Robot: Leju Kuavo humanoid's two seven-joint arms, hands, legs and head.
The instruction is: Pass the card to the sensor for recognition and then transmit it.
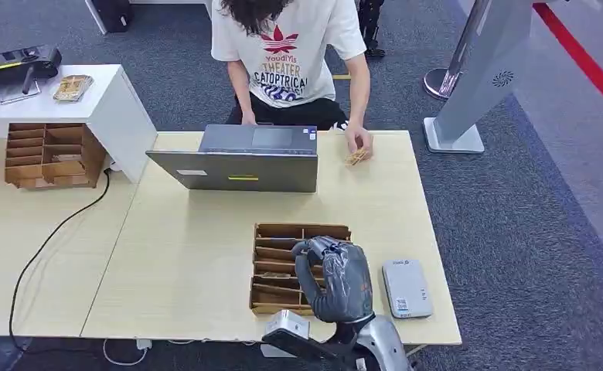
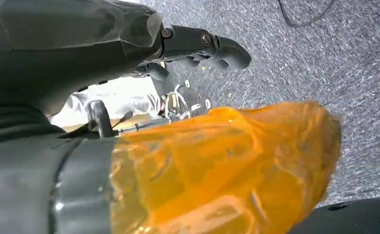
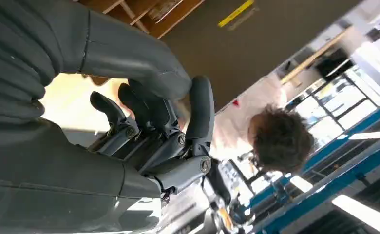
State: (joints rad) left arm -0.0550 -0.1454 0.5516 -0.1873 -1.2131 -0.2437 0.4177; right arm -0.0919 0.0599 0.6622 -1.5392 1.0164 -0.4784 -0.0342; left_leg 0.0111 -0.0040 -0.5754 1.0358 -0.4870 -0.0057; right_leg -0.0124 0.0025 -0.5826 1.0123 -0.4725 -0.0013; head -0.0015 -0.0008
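Note:
A wooden card rack with several slots stands near the table's front edge. My right hand hovers over its right part, fingers bent down toward the slots and the thumb's tip meeting the index fingertip. I see no card between them. The grey flat sensor lies just right of the rack, beside the hand. My left hand hangs over the grey carpet with its fingers stretched out and nothing in them; an orange film covers its thumb.
A laptop stands open at the table's far side. Behind it sits a person, one hand on a small wooden piece. A second wooden rack sits on the left table. A grey stand is at the right.

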